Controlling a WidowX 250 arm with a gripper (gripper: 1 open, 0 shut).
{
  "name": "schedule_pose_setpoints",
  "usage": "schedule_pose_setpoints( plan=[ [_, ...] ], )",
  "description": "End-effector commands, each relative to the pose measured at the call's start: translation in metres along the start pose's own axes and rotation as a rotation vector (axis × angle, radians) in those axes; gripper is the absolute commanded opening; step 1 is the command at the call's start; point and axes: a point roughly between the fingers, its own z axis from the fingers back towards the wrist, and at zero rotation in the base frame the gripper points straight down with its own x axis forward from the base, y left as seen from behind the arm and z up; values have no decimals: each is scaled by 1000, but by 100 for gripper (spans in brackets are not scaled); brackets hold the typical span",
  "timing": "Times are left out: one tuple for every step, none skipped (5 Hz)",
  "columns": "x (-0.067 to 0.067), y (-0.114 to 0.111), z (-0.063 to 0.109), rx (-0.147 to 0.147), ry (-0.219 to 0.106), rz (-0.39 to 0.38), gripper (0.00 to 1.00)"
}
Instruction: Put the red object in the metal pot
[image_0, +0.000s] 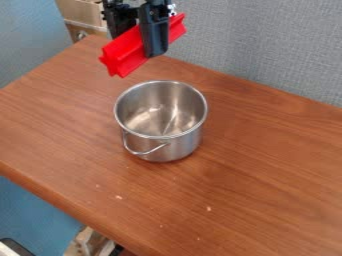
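Fingers: the gripper (150, 36) is clamped on the red object (124, 54), holding it in the air.
Red object: ridged plastic bar, long axis slanting down to the left.
Key relation: the metal pot (162, 119) sits on the bench (254, 160) below and right of the bar; its mouth is not yet underneath.
Pot: shiny round steel, straight walls, thin wire handle, empty.
Bench: smooth brown wood.

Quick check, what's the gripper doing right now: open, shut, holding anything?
Gripper: shut on the red object, held in the air above and behind the metal pot.
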Motion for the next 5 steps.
schedule_pose_setpoints(
  plan=[
    [-8,-9,19,37,-69,-10,0],
    [-9,-8,19,34,-70,-4,0],
    [-11,-9,19,31,-71,1,0],
    [-12,-10,19,28,-73,6,0],
    [-13,-9,19,26,-75,12,0]
  ],
)
